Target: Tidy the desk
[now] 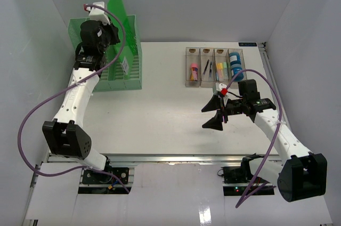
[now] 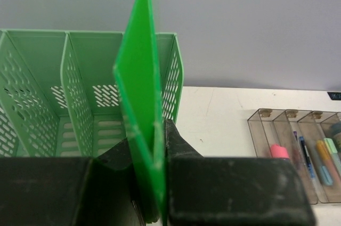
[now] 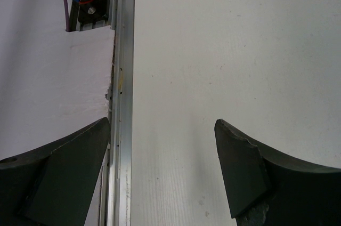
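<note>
Over the rack at the far left corner of the bench, my left fingers are clamped on an upright green sheet. I judge I should keep it vertical, line its lower edge up with one slot and lower it straight. The left arm reaches forward with its wrist above the rack, while my right fingers hang spread wide over the bench near the tray.

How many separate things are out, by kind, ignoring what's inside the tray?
green slotted plastic file rack: 1
clear plastic four-compartment tray: 1
green flat plastic sheet: 1
Total: 3
</note>
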`<action>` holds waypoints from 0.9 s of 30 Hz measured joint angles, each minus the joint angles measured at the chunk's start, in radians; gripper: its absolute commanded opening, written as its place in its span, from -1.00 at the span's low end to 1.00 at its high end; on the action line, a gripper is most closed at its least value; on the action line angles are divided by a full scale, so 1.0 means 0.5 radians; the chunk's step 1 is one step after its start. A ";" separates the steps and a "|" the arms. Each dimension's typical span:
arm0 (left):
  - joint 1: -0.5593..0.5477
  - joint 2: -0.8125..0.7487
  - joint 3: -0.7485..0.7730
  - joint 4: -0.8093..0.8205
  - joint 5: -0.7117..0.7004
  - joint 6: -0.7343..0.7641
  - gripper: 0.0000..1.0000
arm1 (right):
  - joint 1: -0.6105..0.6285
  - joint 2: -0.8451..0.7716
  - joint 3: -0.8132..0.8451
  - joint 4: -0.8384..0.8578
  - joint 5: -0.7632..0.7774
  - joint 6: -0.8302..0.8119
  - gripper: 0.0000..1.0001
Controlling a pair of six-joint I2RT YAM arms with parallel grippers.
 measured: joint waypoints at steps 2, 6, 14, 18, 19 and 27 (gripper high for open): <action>0.000 0.000 -0.133 0.121 0.003 0.002 -1.00 | -0.001 0.000 0.000 0.000 0.000 0.000 0.71; 0.000 0.006 -0.364 0.314 0.003 0.007 -1.00 | -0.008 0.004 0.000 0.000 0.000 -0.002 0.71; 0.000 0.013 -0.477 0.612 0.003 0.027 -1.00 | -0.015 0.012 0.000 0.000 0.001 -0.008 0.71; 0.000 0.015 -0.477 0.693 0.003 0.039 -1.00 | -0.015 0.020 0.000 0.000 0.003 -0.013 0.71; 0.000 0.018 -0.477 0.709 0.003 0.044 -1.00 | -0.017 0.020 0.000 0.000 0.003 -0.014 0.71; 0.000 0.085 -0.492 0.818 0.003 0.106 -1.00 | -0.032 0.021 0.000 0.000 0.006 -0.021 0.71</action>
